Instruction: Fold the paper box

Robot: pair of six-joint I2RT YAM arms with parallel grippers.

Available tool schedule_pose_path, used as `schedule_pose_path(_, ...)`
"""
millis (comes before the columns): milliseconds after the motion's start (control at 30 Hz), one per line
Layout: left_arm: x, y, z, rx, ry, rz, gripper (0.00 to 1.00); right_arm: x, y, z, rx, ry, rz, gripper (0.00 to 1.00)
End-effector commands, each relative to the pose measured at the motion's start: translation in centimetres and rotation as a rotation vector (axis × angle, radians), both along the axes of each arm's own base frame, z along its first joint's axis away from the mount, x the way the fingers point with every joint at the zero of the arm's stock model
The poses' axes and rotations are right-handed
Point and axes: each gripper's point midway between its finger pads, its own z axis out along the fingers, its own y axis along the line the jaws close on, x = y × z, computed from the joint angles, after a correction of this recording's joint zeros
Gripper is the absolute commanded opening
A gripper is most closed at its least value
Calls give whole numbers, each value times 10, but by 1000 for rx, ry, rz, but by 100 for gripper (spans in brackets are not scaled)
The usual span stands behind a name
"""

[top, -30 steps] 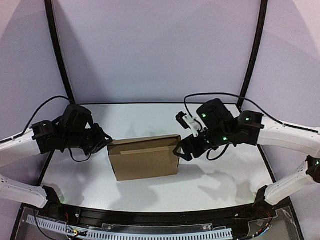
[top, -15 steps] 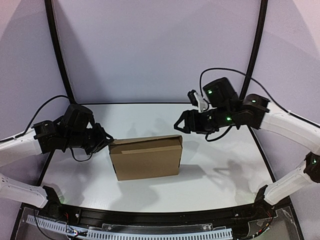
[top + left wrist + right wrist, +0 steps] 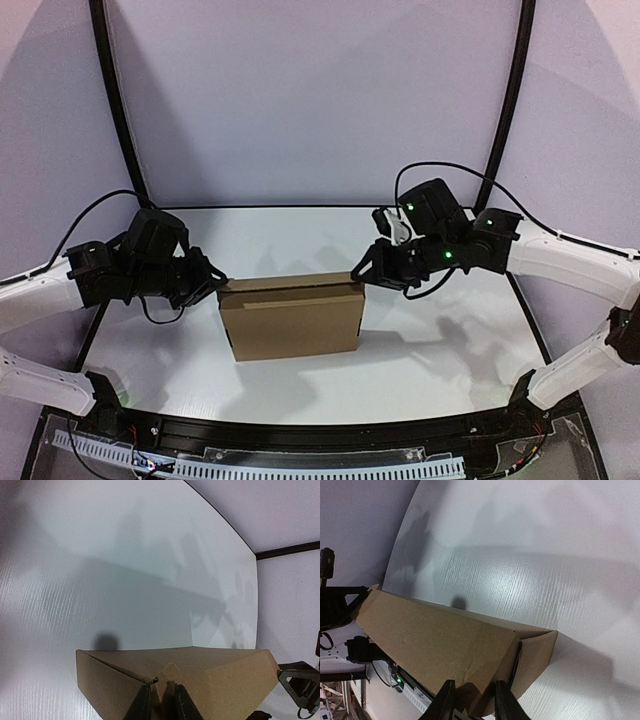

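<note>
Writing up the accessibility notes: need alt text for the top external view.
A brown paper box sits in the middle of a white table, with the left hand pinching its left end and the right hand at its far right corner.

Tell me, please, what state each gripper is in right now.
Left gripper: closed on the paper box edge.
Right gripper: astride the box's end; grip cannot be told.
</note>
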Motion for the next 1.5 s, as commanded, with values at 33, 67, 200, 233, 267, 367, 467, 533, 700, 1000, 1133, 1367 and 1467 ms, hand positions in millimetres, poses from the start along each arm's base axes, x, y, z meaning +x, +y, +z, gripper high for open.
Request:
schedule_pose_path(33,-43,31,-73,218,234,-54,18,-28,-23,-51,-88,156,-15,23)
schedule_pose_path(67,-44,32,-75,220,239,-53,18,-30,-26,-57,-94,170,-23,23)
schedule_pose_path(200,-46,34,-80,222,247,-50,18,-39,-33,-75,-108,211,-27,17)
schedule_pose_path(233,-47,35,-81,224,249,-50,18,-40,-35,-79,-117,216,-30,16)
schedule_pose_path(267,-47,35,-81,226,250,-51,18,-41,-36,-81,-123,219,-31,15)
schedule_pose_path(367,-47,35,-82,232,251,-55,18,-43,-38,-90,-141,232,-32,10)
schedule_pose_path(467,-44,34,-74,232,235,-57,20,-44,-40,-92,-159,242,-30,9)
schedule_pose_path(533,-42,33,-64,235,220,-59,23,-43,-42,-89,-171,239,-33,9)
schedule_pose_path(700,-41,41,-33,279,207,-56,42,-39,-47,-73,-205,201,-34,18)
schedule_pose_path(1000,-50,14,-14,74,225,-95,49,-33,-48,-56,-241,158,-15,21)
schedule_pose_path(1133,-48,5,1,-22,183,-97,49,-31,-46,-56,-243,155,-5,21)
schedule_pose_path(1367,-50,-9,20,-134,175,-124,49,-29,-42,-54,-239,147,8,21)
schedule_pose_path(1467,-47,-6,24,-125,165,-101,45,-29,-39,-53,-228,147,17,21)
